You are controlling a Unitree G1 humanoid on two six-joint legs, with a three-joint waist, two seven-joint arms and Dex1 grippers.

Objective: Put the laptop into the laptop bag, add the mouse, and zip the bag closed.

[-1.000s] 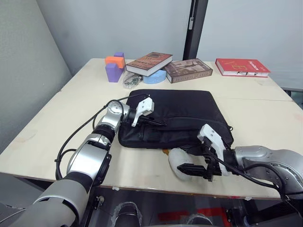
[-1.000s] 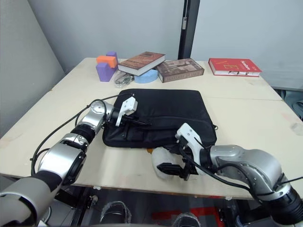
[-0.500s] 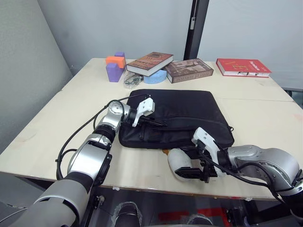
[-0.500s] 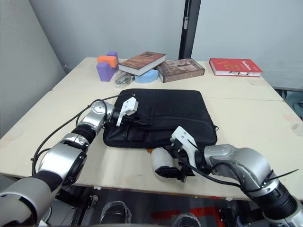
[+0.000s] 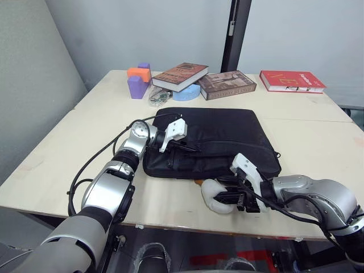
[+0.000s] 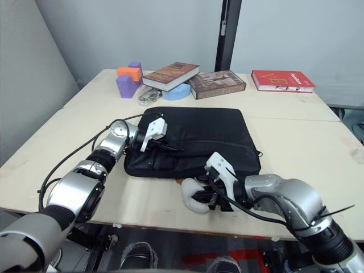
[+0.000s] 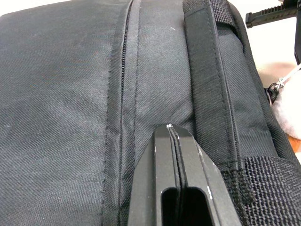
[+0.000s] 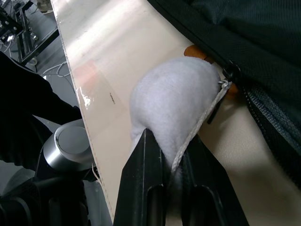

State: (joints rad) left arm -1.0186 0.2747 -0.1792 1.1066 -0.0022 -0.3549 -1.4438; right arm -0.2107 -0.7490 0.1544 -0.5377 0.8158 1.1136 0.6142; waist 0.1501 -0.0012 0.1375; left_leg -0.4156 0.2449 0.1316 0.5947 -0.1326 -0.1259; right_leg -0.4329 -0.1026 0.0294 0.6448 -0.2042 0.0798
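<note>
Right gripper (image 6: pixel 200 198) fingers clenched on a fluffy white plush toy with orange feet (image 8: pixel 171 101) at the surface's front edge beside the flat black fabric laptop bag (image 5: pixel 219 136), left gripper (image 7: pixel 173 141) fingers pressed together on the bag top: the plush is tied by a cord to the bag's zip pull.

room around the bag

the laptop bag (image 5: pixel 211 142) fills the table's (image 5: pixel 62 153) middle. its near edge is crowded — a white plush toy (image 5: pixel 215 194) sits just beside it with the right gripper (image 5: pixel 230 199) closed on it, and the left gripper (image 5: pixel 183 148), fingers pressed together, lies on the bag's left part. books (image 5: pixel 177 75) and foam blocks (image 5: pixel 136 81) line the far edge — bare tabletop lies along both sides.
</note>
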